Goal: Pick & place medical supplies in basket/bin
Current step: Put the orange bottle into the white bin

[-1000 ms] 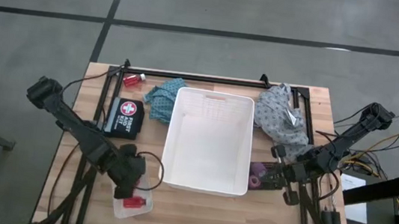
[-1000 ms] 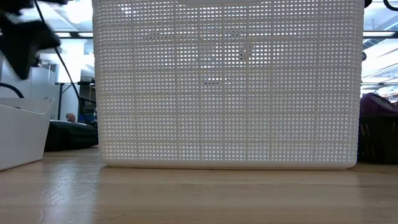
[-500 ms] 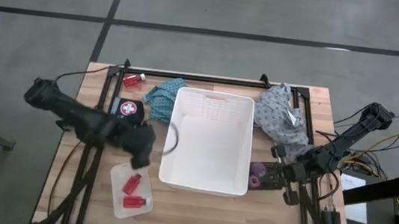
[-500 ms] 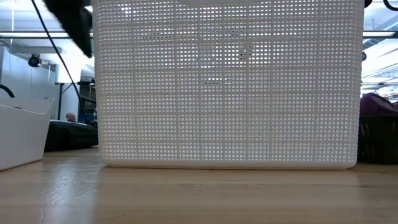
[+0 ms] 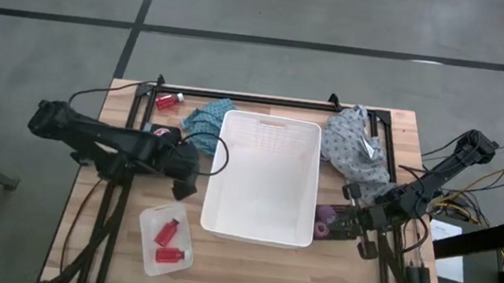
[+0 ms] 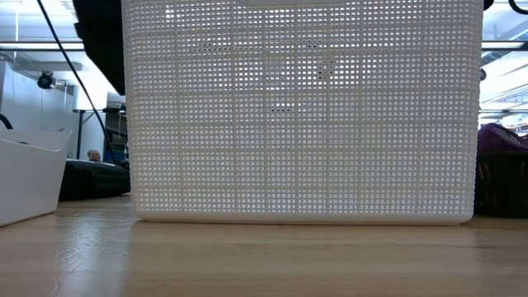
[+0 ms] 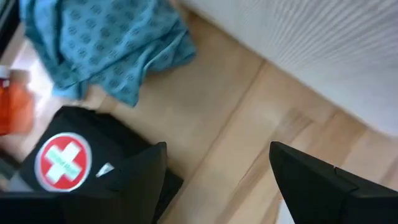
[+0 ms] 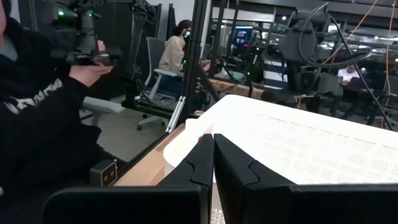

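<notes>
Two small red bottles [image 5: 164,243] lie in the shallow translucent-white tray [image 5: 150,216] near the desk's front left corner.
A third small red bottle with a white cap [image 5: 168,101] lies at the desk's back left corner; the teal patterned bunched cloth [image 5: 203,122] touches the back left corner of the large deep white slotted plastic basket [image 5: 310,167] at the desk's middle, the grey patterned bunched cloth [image 5: 354,146] lies along its right wall, and small purple rolls [image 5: 324,220] sit by its front right corner. The left gripper [image 5: 185,174], fingers spread and empty, hangs just left of the basket beside a black first-aid pouch [image 7: 68,168]. The right gripper [image 5: 346,219], fingers pressed together, waits near the rolls by the desk's right edge.
</notes>
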`<state>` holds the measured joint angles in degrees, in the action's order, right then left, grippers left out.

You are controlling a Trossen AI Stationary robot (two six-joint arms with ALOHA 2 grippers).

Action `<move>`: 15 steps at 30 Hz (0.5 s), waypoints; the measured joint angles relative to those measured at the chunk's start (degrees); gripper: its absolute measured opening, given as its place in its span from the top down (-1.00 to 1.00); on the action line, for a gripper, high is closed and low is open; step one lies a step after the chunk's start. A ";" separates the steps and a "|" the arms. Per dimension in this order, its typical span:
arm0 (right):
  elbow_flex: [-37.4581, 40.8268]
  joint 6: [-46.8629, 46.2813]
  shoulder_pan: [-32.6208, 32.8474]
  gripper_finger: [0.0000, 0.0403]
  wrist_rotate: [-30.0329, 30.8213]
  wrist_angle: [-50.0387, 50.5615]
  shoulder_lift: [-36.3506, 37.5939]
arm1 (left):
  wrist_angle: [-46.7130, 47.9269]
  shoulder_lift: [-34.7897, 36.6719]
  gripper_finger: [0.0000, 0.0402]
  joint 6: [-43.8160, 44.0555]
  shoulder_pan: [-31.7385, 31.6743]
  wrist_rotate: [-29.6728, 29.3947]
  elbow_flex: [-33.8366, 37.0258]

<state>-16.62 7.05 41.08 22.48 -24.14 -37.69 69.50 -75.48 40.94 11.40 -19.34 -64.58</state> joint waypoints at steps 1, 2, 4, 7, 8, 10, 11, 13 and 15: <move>0.00 0.00 0.02 0.96 0.00 0.04 0.00 | 0.94 0.25 -0.44 -0.04 -0.25 -0.19 0.05; 0.00 0.00 0.01 0.96 -0.01 0.04 0.00 | 1.83 0.56 -0.44 -0.06 -0.66 -0.32 0.11; 0.00 0.02 0.00 0.96 -0.02 0.04 0.00 | 3.65 1.65 -0.44 -0.04 -2.77 -0.40 0.09; 0.00 0.00 0.01 0.96 -0.02 0.06 0.00 | 4.67 3.64 -0.44 -2.47 -8.44 -0.93 0.14; 0.00 0.02 0.00 0.96 -0.01 0.04 0.02 | 4.58 4.32 -0.44 -4.02 -11.02 -1.06 0.25; 0.00 0.00 0.01 0.96 -0.01 0.06 0.00 | 3.43 5.15 -0.44 -7.57 -16.30 -1.05 0.48; 0.00 0.00 0.00 0.96 -0.02 0.06 0.00 | 2.61 5.27 -0.44 -9.52 -19.11 -1.04 0.51; 0.00 0.00 0.01 0.96 0.00 0.06 0.00 | 1.25 5.27 -0.44 -13.45 -24.66 -1.06 0.52; 0.00 0.00 0.01 0.96 -0.01 0.06 0.00 | -0.59 5.15 -0.44 -16.29 -30.54 -0.66 0.52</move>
<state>-16.62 7.05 41.09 22.47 -24.08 -37.69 68.91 -70.33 24.65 -19.13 -20.01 -64.05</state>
